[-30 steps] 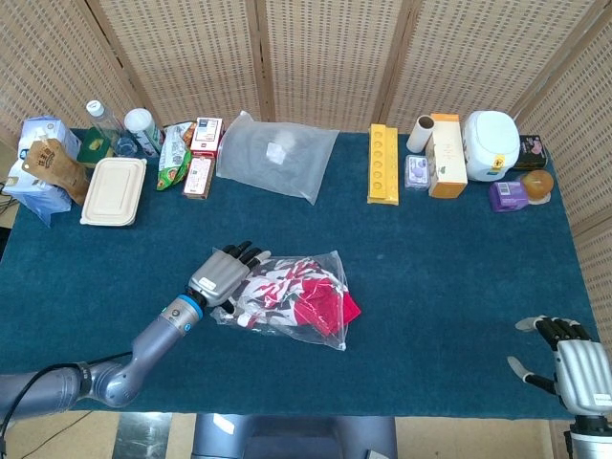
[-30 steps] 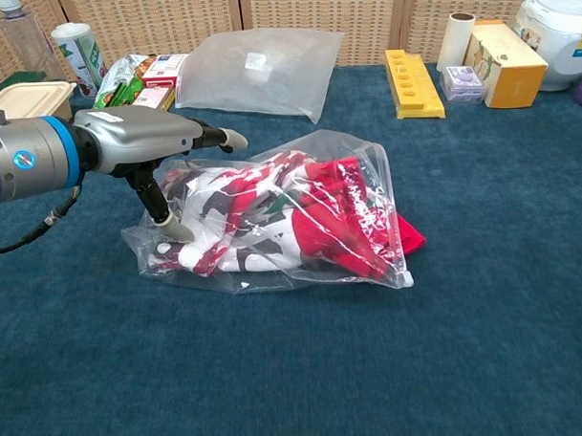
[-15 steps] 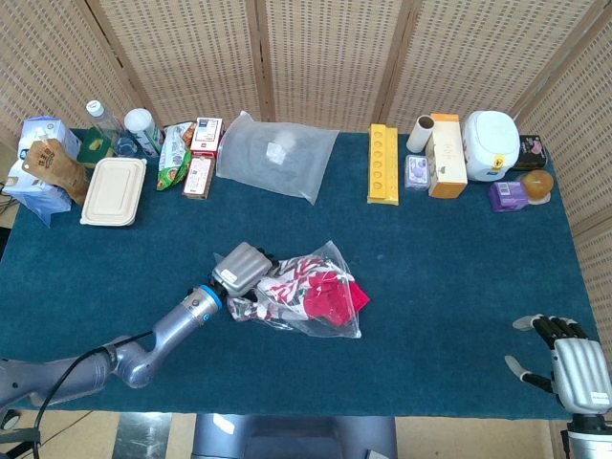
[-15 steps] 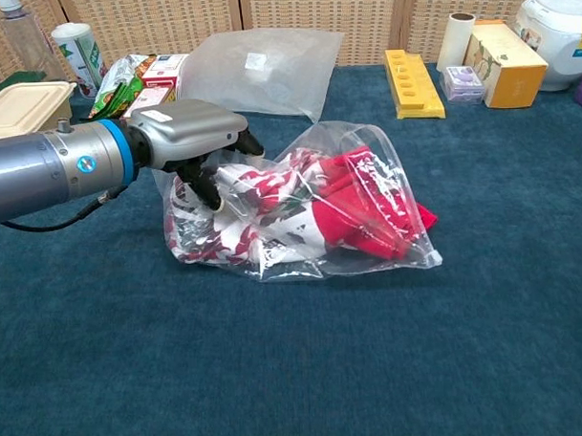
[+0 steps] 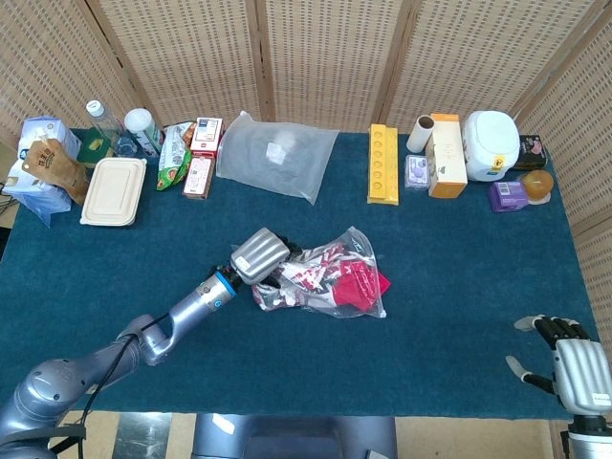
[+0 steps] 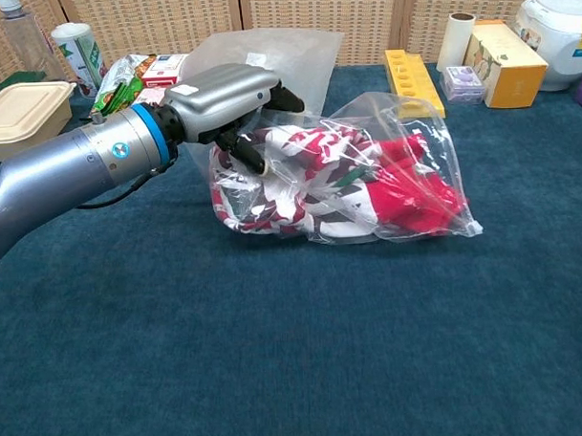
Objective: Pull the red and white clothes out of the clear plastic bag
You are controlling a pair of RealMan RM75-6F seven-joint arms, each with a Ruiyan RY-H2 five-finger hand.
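The clear plastic bag [image 5: 368,251] [image 6: 412,118] lies at the middle of the blue table, bunched up, with the red and white clothes [image 5: 335,280] [image 6: 309,179] inside it. My left hand [image 5: 260,255] [image 6: 227,94] is at the bag's left end, fingers curled down into the crumpled plastic and cloth, gripping it. Whether the fingers are inside the bag's mouth is unclear. The red part of the clothes fills the right end of the bag. My right hand [image 5: 572,368] hovers off the table's near right corner, fingers spread, holding nothing.
Along the back edge stand another clear bag [image 5: 277,153], a yellow tray [image 5: 383,163], a beige lidded container [image 5: 115,191], snack boxes [image 5: 201,158], bottles [image 5: 105,124], an orange box [image 5: 447,153] and a white appliance [image 5: 491,143].
My left hand has closed on the bag's left end and moved right and away from me, carrying the bag and clothes along and bunching them up. The right hand stayed still.
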